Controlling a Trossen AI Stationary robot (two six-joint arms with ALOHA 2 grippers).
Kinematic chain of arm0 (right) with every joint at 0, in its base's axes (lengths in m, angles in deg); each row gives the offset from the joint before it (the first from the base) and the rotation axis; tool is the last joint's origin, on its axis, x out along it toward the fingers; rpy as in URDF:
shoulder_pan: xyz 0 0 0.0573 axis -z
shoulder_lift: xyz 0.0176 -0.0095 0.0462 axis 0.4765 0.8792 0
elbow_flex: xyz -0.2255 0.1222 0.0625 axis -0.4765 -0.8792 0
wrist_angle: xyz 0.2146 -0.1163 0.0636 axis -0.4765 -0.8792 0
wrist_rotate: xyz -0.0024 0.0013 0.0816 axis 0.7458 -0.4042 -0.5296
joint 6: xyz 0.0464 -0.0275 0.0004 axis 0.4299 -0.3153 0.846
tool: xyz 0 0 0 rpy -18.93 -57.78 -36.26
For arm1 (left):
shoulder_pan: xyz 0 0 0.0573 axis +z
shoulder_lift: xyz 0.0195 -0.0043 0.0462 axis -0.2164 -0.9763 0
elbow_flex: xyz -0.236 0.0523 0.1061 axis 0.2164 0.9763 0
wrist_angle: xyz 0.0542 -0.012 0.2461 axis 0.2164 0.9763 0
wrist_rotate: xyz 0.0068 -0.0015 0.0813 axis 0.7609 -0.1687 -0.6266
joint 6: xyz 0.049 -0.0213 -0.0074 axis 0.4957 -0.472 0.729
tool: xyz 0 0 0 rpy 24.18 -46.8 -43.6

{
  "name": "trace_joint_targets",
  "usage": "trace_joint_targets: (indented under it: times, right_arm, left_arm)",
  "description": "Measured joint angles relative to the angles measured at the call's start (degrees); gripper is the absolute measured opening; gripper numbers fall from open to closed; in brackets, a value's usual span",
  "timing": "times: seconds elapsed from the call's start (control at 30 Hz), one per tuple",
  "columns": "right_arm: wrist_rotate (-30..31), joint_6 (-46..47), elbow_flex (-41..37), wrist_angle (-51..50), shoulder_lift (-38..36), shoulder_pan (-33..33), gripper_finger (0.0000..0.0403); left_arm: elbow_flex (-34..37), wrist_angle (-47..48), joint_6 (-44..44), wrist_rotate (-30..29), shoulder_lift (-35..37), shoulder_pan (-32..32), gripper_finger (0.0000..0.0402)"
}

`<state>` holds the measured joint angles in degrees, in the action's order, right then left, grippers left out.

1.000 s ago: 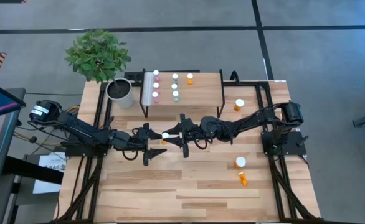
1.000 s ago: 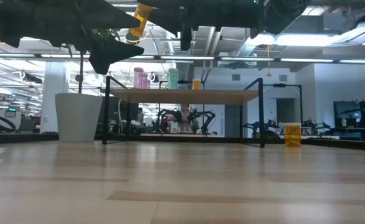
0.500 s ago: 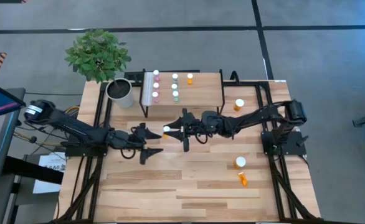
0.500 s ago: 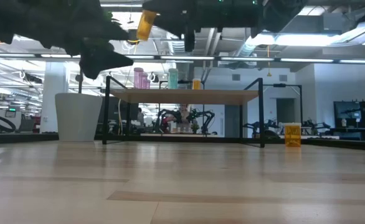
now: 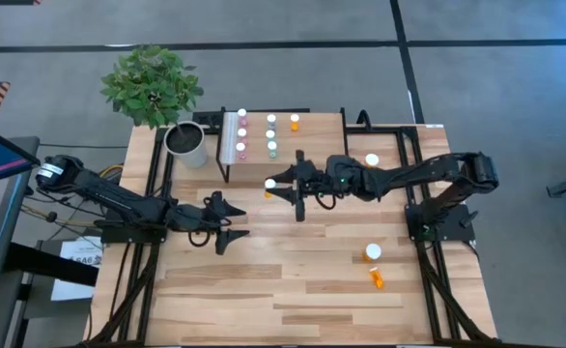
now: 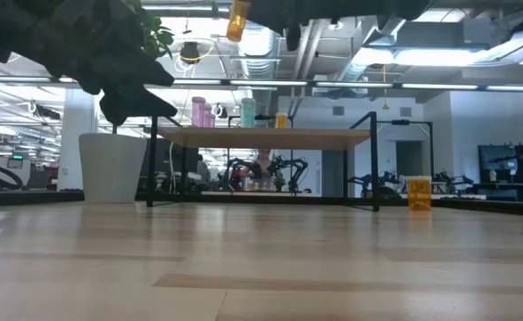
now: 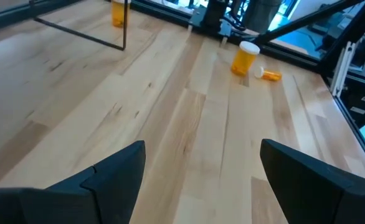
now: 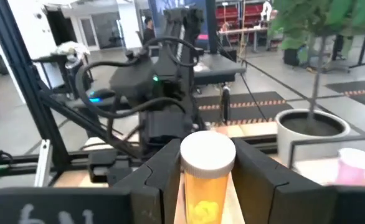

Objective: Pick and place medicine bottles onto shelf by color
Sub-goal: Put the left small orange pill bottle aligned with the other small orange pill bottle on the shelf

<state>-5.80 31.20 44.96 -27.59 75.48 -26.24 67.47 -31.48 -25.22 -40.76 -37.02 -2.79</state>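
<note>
My right gripper [image 5: 277, 184] is shut on an orange medicine bottle [image 8: 206, 186] with a white cap, high over the table just in front of the shelf [image 5: 312, 145]. On the shelf stand pink [image 5: 242, 135], teal [image 5: 271, 135] and orange [image 5: 295, 122] bottles. More orange bottles rest on the table at the right: one upright [image 5: 372, 252], one lying [image 5: 377, 279], one by the shelf's right end [image 5: 371, 160]. My left gripper [image 5: 235, 225] hovers open over the table's left middle, nothing between its fingers [image 7: 117, 177]. My right gripper pinches the bottle's orange body [image 8: 205, 202] between its two fingers [image 8: 164, 180], just below the white cap [image 8: 207, 152]. The fingers reach in level from the table's right side. The bottle stands upright, cap up, lifted clear of the table [image 6: 238, 18].
A grey-white pot [image 5: 186, 143] with a green plant stands left of the shelf. A white strip [image 5: 230, 138] runs along the shelf's left end. Black frame rails run along both table sides. Bare wood lies across the near half of the table [image 5: 293, 290].
My right gripper has risen and gone toward the table's far edge and a little right, up to the shelf's front, carrying the orange bottle upright. My left gripper has drawn back slightly toward the left edge and tipped down, still open.
</note>
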Motion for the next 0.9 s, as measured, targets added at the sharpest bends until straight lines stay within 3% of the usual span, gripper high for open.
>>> trace_joint_targets:
  times: [0.2,0.53,0.9]
  right_arm:
    - [-0.01,-0.02,-3.54,1.71,-1.77,2.13,0.0147]
    - [0.05,3.32,-20.16,16.84,-10.82,9.06,0.0146]
    - [0.69,1.42,-20.85,18.86,-7.6,17.6,0.0151]
  left_arm:
    - [0.0,0.2,0.02,-0.24,-0.02,0.01,0.0305]
    - [0.0,-0.1,0.05,-1.73,-0.02,0.0,0.0305]
    - [0.0,-2.28,0.23,-4.68,-0.04,0.02,0.0305]
